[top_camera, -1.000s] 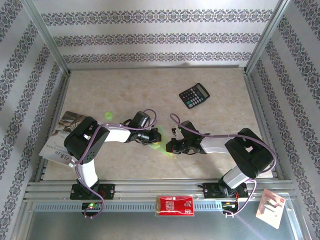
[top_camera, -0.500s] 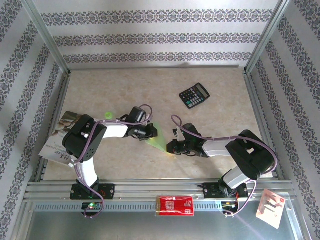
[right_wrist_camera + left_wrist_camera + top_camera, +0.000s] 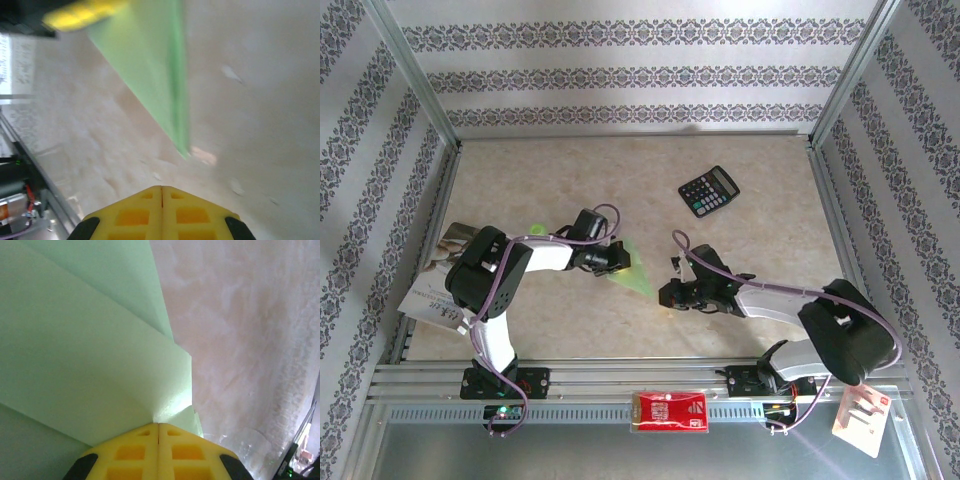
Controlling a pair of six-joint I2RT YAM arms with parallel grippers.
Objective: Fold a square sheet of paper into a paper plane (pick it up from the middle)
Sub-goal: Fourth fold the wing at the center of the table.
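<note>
The light green paper, folded into a slim pointed paper plane (image 3: pixel 634 274), hangs low over the table's middle. My left gripper (image 3: pixel 618 262) is shut on its wide end, and the folded layers (image 3: pixel 90 365) run out from the closed yellow pads (image 3: pixel 135 452). The plane's point (image 3: pixel 150 65) reaches toward my right gripper (image 3: pixel 666 294), which is shut on nothing and stands a little short of the tip. In the right wrist view its jaws (image 3: pixel 161 188) meet with the plane's point ahead, and the left gripper's yellow fingers (image 3: pixel 85 12) show at the top left.
A black calculator (image 3: pixel 708 190) lies at the back right. A booklet (image 3: pixel 438 285) rests against the left rail. A small green dot (image 3: pixel 534 230) sits behind the left arm. A red-and-white packet (image 3: pixel 670 411) and a white card (image 3: pixel 860 415) lie on the front ledge.
My left gripper has carried the folded paper a little back and to the left. The right arm's elbow has swung out to the right, and its gripper now stands off the paper's tip.
</note>
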